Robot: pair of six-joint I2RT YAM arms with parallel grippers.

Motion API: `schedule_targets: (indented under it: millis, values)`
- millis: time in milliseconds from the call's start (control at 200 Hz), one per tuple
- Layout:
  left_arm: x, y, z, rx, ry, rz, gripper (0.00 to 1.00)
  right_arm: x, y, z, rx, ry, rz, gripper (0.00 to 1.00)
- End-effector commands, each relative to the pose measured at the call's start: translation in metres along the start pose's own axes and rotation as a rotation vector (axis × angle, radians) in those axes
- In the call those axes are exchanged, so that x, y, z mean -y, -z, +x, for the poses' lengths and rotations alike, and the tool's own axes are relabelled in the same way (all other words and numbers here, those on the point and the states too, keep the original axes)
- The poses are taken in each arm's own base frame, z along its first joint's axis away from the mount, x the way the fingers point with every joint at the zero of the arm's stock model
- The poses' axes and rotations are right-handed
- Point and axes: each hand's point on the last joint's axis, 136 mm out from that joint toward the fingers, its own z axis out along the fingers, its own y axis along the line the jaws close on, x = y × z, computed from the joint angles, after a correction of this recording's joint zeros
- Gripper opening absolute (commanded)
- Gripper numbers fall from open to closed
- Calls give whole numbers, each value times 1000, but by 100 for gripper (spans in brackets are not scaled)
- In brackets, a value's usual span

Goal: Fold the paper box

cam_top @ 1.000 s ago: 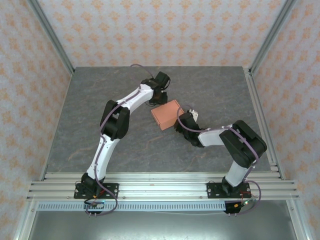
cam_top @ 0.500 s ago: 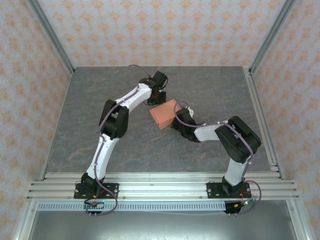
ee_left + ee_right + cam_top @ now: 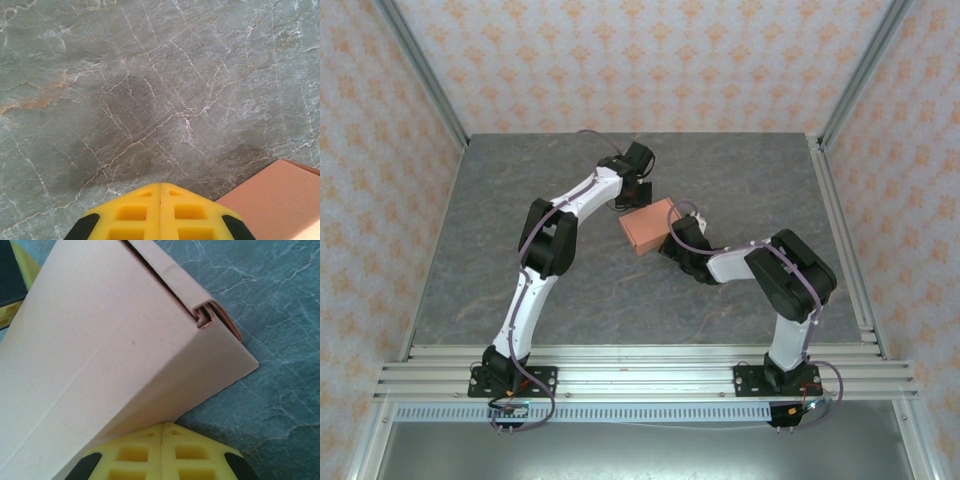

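Here, left tool (image 3: 160, 186) and right tool (image 3: 163, 426) each pressed shut, empty, beside the paper box (image 3: 649, 227).

Salmon-orange paper box (image 3: 649, 228), folded into a small closed rectangular carton, lying askew mid-worktop, seam flap tucked along one edge, end tab curled inward

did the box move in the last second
Yes, slightly: the box has slid left, away from the right rail of the table, with the right gripper pressed against its near side.
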Motion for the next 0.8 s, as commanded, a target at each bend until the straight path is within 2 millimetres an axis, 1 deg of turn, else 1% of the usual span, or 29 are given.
schedule_targets:
  millis: [0, 120, 190, 330, 395, 450, 525, 606, 706, 796]
  values:
    - [18, -36, 89, -265, -88, 14, 0, -27, -24, 19, -74, -45, -154, 5]
    - [26, -37, 100, -281, -106, 23, 0, -26, -27, 17, -60, -63, -153, 5]
    - [27, -37, 107, -293, -110, 24, 0, -24, -28, 16, -52, -84, -146, 5]
    - [19, -33, 119, -321, -101, 18, 0, -11, -29, 15, -55, -139, -93, 2]
    - [17, -29, 123, -329, -102, 18, 0, -7, -27, 15, -58, -157, -77, 2]
    - [11, -28, 124, -328, -99, 2, 0, -5, -23, 17, -74, -151, -61, 2]
    - [6, -27, 121, -317, -83, -1, 0, 2, -16, 22, -97, -137, -26, 2]
    - [-1, -26, 114, -302, -59, -3, 0, 11, -3, 24, -108, -107, 15, 4]
    - [-10, -22, 102, -275, -50, -28, 0, 31, 14, 27, -114, -55, 99, 7]
    - [-18, -19, 91, -256, -47, -58, 0, 46, 25, 27, -113, -33, 137, 10]
